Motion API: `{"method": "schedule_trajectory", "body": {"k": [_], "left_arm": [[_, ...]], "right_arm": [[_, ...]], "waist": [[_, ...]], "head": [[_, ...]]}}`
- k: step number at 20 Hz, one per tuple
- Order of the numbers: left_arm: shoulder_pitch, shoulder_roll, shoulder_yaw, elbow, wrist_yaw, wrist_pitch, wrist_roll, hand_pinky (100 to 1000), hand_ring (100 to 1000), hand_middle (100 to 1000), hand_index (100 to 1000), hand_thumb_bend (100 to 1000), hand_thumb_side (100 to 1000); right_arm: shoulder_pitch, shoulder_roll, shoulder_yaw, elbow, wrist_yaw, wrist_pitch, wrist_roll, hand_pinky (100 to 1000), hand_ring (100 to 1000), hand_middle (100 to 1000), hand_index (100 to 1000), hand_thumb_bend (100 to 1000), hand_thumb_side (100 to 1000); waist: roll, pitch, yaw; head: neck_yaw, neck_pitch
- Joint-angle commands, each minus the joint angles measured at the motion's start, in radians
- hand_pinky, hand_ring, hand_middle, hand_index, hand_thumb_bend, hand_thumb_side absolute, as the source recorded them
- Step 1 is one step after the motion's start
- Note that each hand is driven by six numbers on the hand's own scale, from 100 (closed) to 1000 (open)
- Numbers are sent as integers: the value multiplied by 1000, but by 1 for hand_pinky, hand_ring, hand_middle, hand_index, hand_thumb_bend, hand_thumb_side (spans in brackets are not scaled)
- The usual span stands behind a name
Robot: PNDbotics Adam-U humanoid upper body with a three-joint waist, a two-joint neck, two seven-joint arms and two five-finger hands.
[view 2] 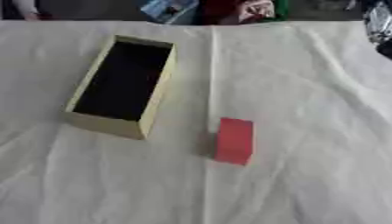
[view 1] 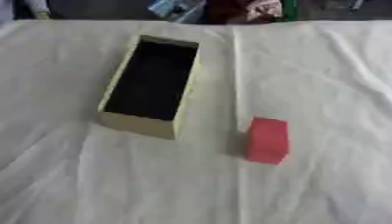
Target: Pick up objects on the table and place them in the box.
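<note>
a pale yellow box (view 1: 140, 124) sits on the worktop (view 1: 321, 78), left of centre and a little toward the far side. it is long and narrow, open at the top, and lies slightly askew, its far end leaning to the right and its near end to the left. the inside is dark, and nothing can be made out in it; it looks empty, though the shadowed floor of the box is hard to read.

a red block (view 1: 267, 140) stands on the worktop near and to the right of the box, apart from it, not touching. it is a small upright rectangular thing with a shadow falling on its left side. it is outside the box.

the worktop is covered by a creased white cloth (view 2: 306, 183), with a long fold running from far to near just right of the box and past the left of the red block.

no robot hand shows in either view, so whether either is released or clenched cannot be told.
</note>
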Motion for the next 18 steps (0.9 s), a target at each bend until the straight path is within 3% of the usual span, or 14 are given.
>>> {"method": "schedule_trajectory", "body": {"k": [1, 4, 5, 7, 13, 18], "left_arm": [[-3, 33, 4, -20, -3, 0, 2, 571, 551, 522, 653, 235, 100], [0, 39, 2, -20, -4, 1, 1, 571, 551, 522, 653, 236, 100], [1, 41, 1, -20, -4, 1, 0, 571, 551, 522, 653, 236, 100], [5, 45, -1, -20, -5, 3, -2, 571, 551, 522, 653, 236, 100], [10, 50, -6, -20, -3, 6, -7, 570, 551, 522, 653, 235, 100], [9, 50, -12, -20, 1, 7, -14, 570, 551, 521, 653, 234, 100]], "right_arm": [[-24, -55, 5, -17, 19, 8, 8, 774, 626, 703, 761, 100, 212], [-63, -111, 43, -17, 56, 32, 30, 791, 657, 737, 786, 100, 243], [-79, -133, 59, -15, 70, 44, 39, 806, 687, 764, 808, 100, 312], [-122, -181, 101, -6, 99, 72, 66, 821, 720, 792, 829, 100, 356], [-260, -328, 244, 5, 189, 156, 155, 843, 770, 826, 855, 100, 400], [-340, -438, 369, 10, 271, 192, 237, 842, 803, 842, 867, 100, 423]], "waist": [[-5, -41, -1], [-11, -49, -5], [-13, -52, -6], [-18, -57, -7], [-25, -66, -2], [-31, -69, 8]], "head": [[1, 12], [4, 19], [5, 21], [5, 25], [-2, 29], [-14, 29]]}}
